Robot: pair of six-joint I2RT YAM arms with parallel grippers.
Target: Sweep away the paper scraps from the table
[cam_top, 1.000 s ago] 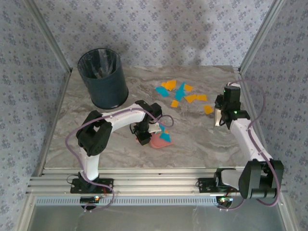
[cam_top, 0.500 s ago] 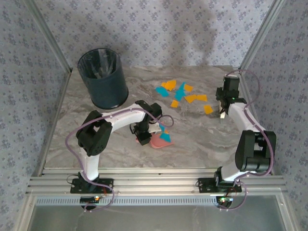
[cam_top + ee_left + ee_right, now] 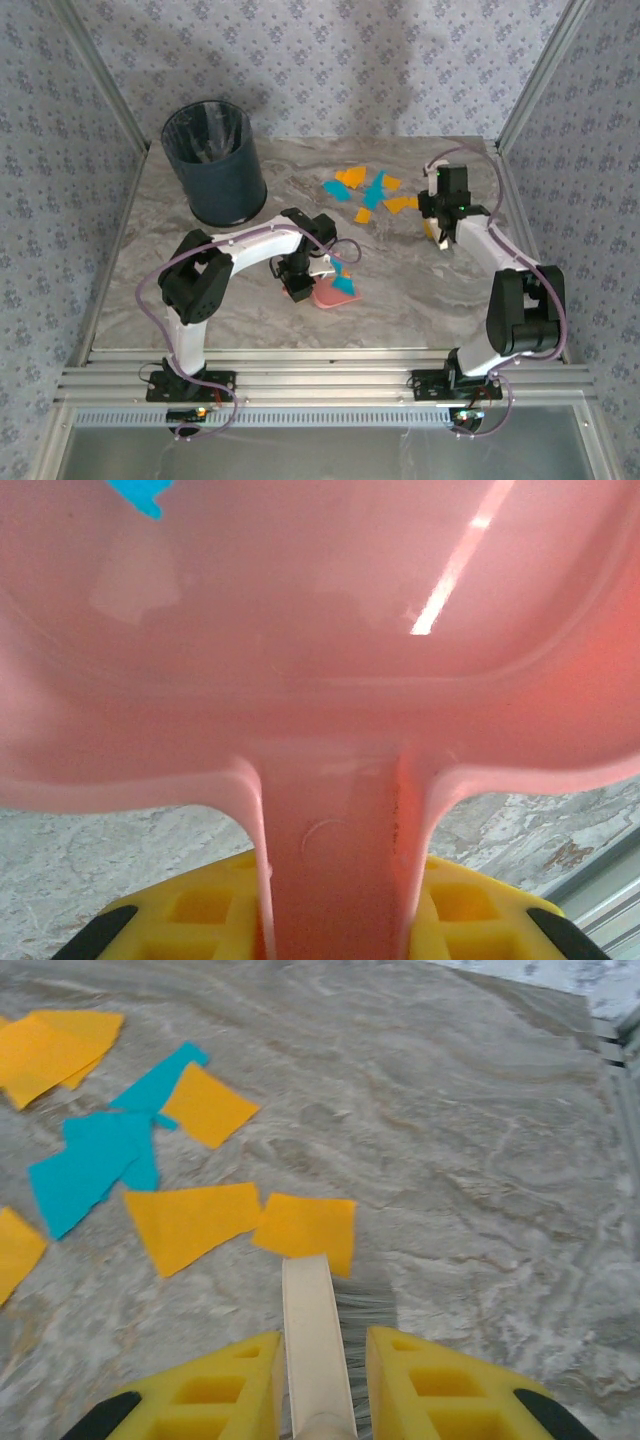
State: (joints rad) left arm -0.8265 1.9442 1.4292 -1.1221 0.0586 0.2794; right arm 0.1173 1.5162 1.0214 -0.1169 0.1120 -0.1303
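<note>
— What changed?
— The right fingers (image 3: 220,1390), shut tight on the brush (image 3: 312,1320), swung left and are now at the paper scraps (image 3: 190,1222) on the far table (image 3: 420,290).
— Left side?
— The left fingers (image 3: 200,910) are unmoved, clamping the pink dustpan (image 3: 320,630) by its handle. Pan front cut off; bristles blurred.

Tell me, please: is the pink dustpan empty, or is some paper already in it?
Not empty. A teal scrap lies in the dustpan, seen from above; the left wrist view shows its corner too.
</note>
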